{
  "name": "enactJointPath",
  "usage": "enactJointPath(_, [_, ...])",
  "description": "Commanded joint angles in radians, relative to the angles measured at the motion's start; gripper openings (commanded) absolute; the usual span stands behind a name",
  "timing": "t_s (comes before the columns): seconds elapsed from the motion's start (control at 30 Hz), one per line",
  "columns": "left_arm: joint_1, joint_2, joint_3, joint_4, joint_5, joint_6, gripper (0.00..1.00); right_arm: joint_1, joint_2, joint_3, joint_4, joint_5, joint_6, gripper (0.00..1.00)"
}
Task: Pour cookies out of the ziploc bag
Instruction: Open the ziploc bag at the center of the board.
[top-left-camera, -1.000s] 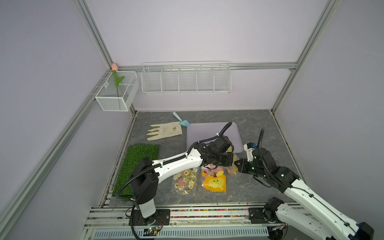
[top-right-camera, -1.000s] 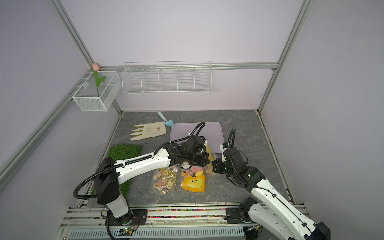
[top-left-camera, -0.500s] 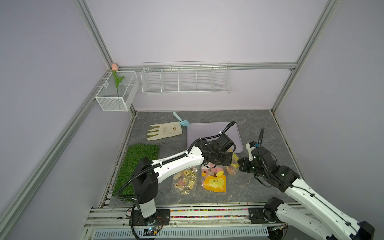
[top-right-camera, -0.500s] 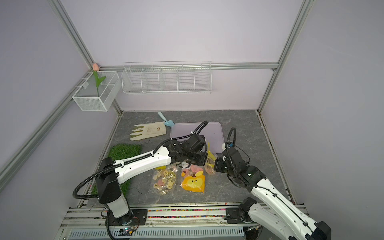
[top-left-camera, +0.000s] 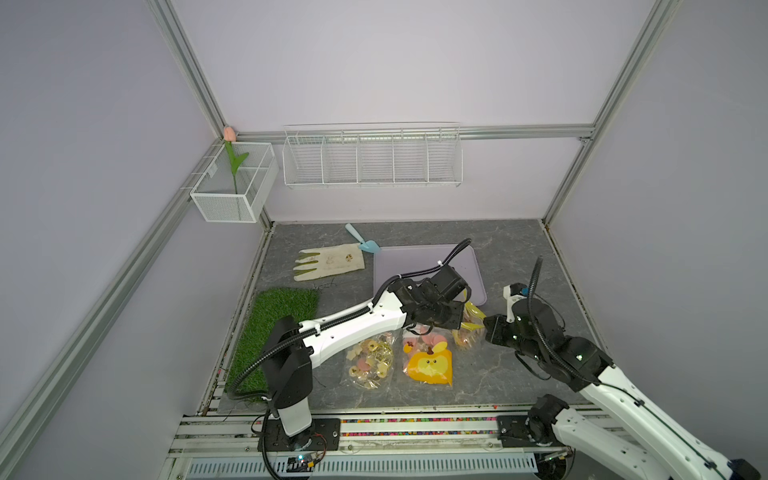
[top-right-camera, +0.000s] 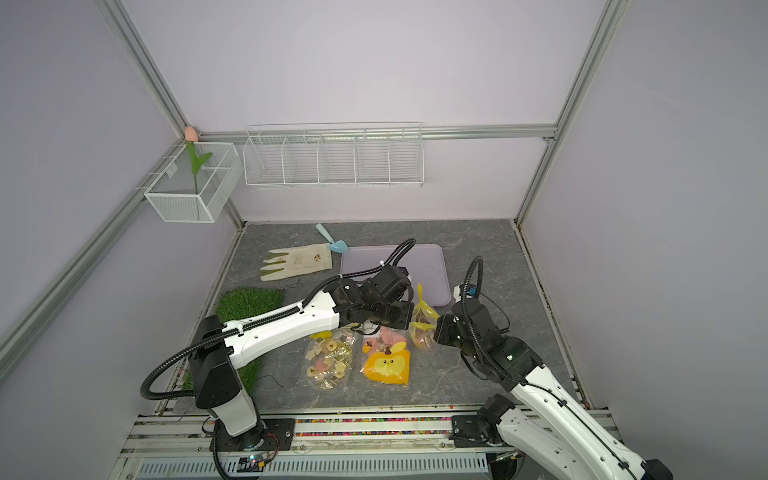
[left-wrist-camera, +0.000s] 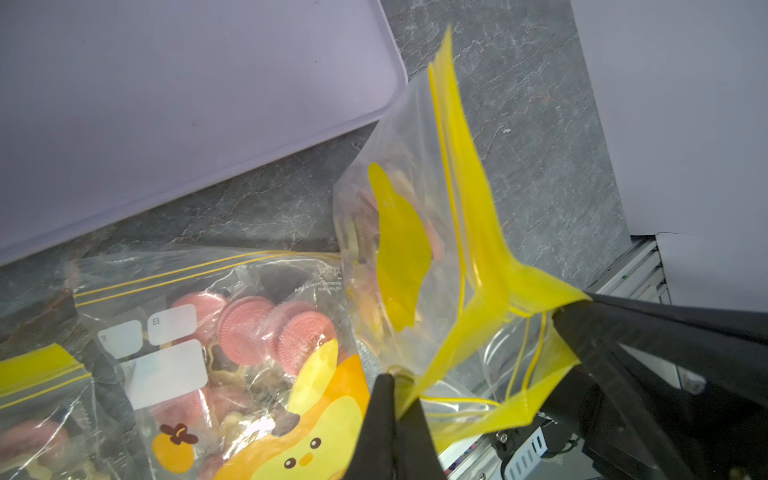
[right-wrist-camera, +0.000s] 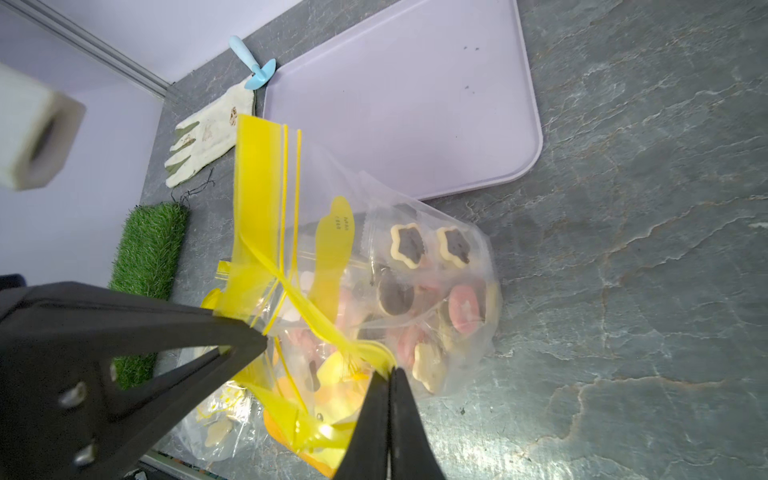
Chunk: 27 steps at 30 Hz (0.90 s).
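both grippers pinch the yellow zip band of one clear ziploc bag (right-wrist-camera: 374, 266), at separate spots. the left gripper (left-wrist-camera: 392, 376) has its fingers pressed together on the band. the right gripper (right-wrist-camera: 390, 370) is clamped on it the same way, and the mouth gapes a little between them. the bag's bottom rests on the grey desk (right-wrist-camera: 623, 208), right of the desk's middle and just in front of the lilac tray (right-wrist-camera: 415, 104).

the cookies (right-wrist-camera: 409, 245) sit inside it: cream flowers with dark centres, pink rings and brown pieces.

a bag printed with a yellow cartoon face (top-left-camera: 428, 361) and another filled bag (top-left-camera: 370, 361) lie flat nearer the front edge. a glove (top-left-camera: 332, 264), a blue scoop (top-left-camera: 368, 246) and a grass mat (top-left-camera: 282, 307) lie toward the left edge.
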Motion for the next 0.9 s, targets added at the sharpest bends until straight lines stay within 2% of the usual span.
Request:
enactJointPath(0.0, [0.009,-0.053,0.039,-0.056,-0.067,0.002,0.00,-0.004,-0.028,0.022,-0.080,0.081,0.021,0.06])
enactJointPath(0.2, [0.009,-0.050,0.045,-0.042,-0.060,0.004,0.00,-0.003,-0.065,0.028,-0.128,0.109,0.026,0.07])
enactJointPath(0.43, [0.007,0.007,0.052,-0.009,0.000,0.035,0.00,-0.006,-0.061,0.009,-0.036,-0.010,-0.067,0.16])
enactJointPath(0.53, [0.007,0.019,0.052,0.000,0.007,0.043,0.00,-0.006,-0.047,0.026,-0.020,-0.031,-0.102,0.32])
enactJointPath(0.67, [0.004,0.025,0.063,0.001,0.013,0.071,0.00,-0.008,-0.038,0.057,0.009,-0.074,-0.181,0.63])
enactJointPath(0.77, [0.002,0.030,0.067,-0.002,0.012,0.092,0.00,-0.013,-0.016,0.094,0.021,-0.099,-0.245,0.74])
enactJointPath(0.87, [0.001,0.035,0.078,-0.013,0.019,0.110,0.00,-0.022,0.038,0.137,0.017,-0.118,-0.286,0.76])
